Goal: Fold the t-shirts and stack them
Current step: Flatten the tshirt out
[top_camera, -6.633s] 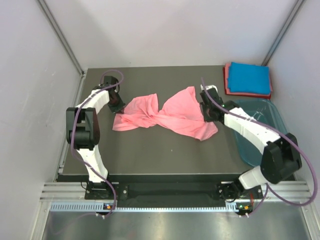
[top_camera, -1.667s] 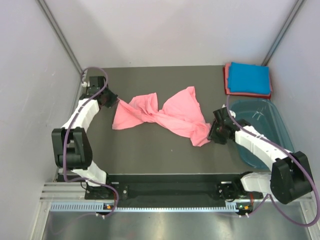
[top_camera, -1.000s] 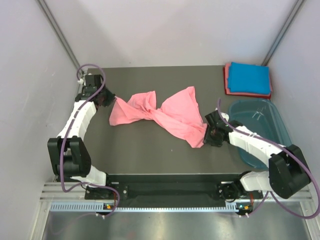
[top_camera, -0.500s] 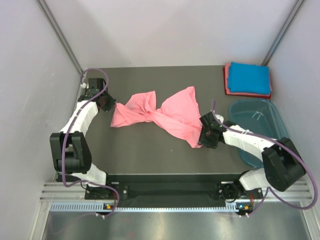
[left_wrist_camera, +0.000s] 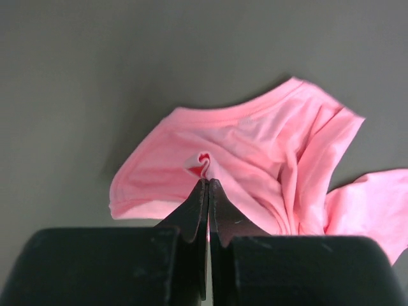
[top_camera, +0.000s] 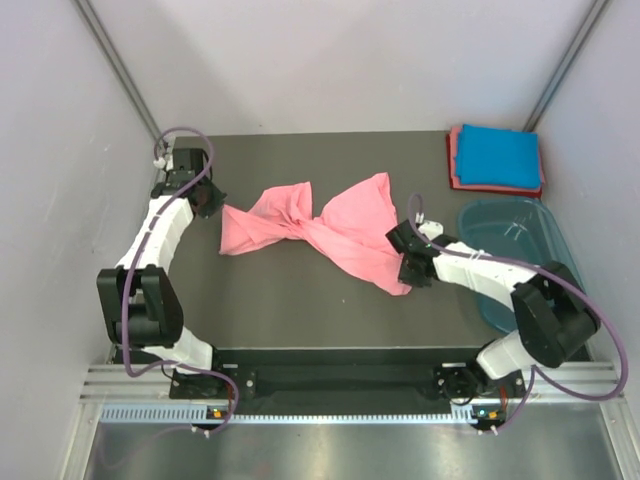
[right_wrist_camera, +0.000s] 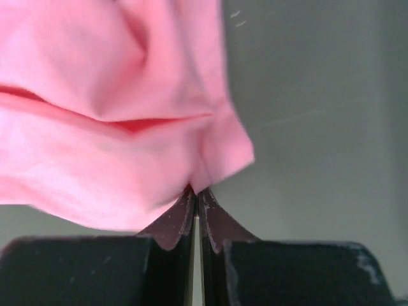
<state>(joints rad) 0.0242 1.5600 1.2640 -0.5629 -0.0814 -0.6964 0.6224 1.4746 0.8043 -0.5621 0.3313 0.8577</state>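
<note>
The salmon-pink t-shirt [top_camera: 320, 232] lies crumpled and twisted across the middle of the dark table [top_camera: 300, 315], bunched into a narrow waist at its centre with one lobe spreading toward the left and a wider one toward the right. The left gripper [left_wrist_camera: 208, 185] sits at the shirt's far left end with its jaws pressed together, and a small pucker of pink cloth stands up right at their tips (the wrist view shows the fold pinched between them). The right gripper [right_wrist_camera: 194, 191] is at the shirt's near right corner, its jaws likewise closed tight with the cloth's edge caught at the tips. At the far right corner of the table, well apart from both arms, the blue t-shirt [top_camera: 498, 156] rests folded flat on the reddish-pink t-shirt [top_camera: 453, 160], whose edges show around it. The teal tub [top_camera: 520, 238] stands just beside that stack, on its near side.
</note>
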